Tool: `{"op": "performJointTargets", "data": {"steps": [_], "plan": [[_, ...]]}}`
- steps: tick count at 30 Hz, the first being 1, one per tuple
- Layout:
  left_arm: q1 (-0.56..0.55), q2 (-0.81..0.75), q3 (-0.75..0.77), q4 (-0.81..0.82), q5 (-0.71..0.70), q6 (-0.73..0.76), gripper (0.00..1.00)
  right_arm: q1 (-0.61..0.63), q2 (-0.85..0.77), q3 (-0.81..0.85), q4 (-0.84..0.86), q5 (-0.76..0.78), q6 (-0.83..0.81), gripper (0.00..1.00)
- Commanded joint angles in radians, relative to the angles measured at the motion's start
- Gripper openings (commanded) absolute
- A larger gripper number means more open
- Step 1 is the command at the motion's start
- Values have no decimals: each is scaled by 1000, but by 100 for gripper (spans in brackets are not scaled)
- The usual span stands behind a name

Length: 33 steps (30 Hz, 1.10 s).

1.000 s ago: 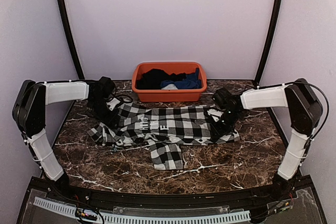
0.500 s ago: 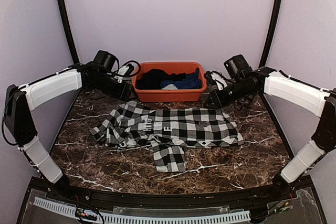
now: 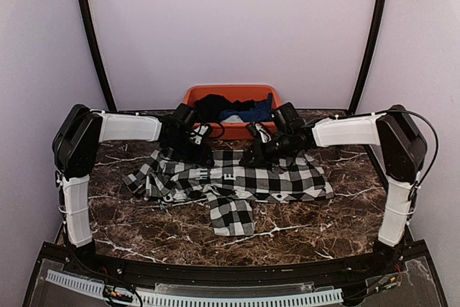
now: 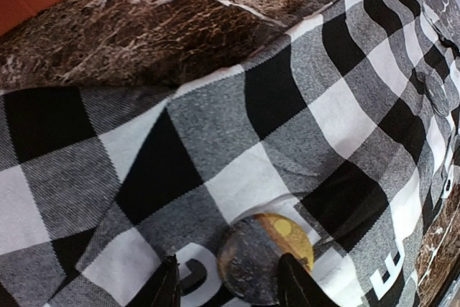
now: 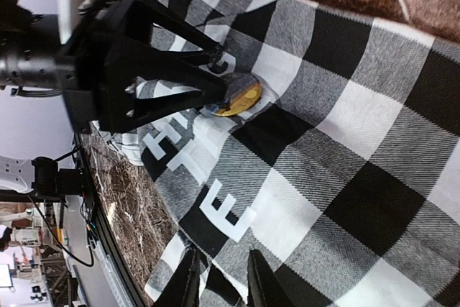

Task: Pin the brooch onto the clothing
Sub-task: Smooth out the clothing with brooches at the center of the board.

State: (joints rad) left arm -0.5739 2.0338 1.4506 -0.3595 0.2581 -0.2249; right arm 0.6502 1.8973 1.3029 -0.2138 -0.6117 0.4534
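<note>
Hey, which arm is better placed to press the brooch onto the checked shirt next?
Left. The brooch sits between the fingers of the left end effector, on the shirt; the right end effector is farther off.

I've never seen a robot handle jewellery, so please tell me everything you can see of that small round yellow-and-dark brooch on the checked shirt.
The small round brooch is a flat disc, its face part mottled dark grey, part yellow-orange with a paler yellow spot. It lies on the black-and-white check shirt, beside the white block letters. The left gripper straddles it with jaws apart, one finger at its edge. Whether it is pinned cannot be told.
</note>
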Motion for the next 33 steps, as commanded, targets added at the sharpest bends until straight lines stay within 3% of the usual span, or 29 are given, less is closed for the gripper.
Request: {"op": "performJointTargets", "data": {"steps": [1,6,18,26,33], "plan": [[-25,-6,-32,27,5,-13,46,37,78,-29,146,-88,126,21],[-72,8,-43,-13,-13,9,46,79,129,-55,102,-82,119,21],[-144,15,-126,-142,-228,55,51,145,89,-191,-1,-40,80,20],[-150,-158,-228,-90,-408,18,75,197,32,-221,-63,-13,42,19],[-153,-333,-298,-12,-444,0,96,200,-65,-142,-189,84,-20,21]]}}
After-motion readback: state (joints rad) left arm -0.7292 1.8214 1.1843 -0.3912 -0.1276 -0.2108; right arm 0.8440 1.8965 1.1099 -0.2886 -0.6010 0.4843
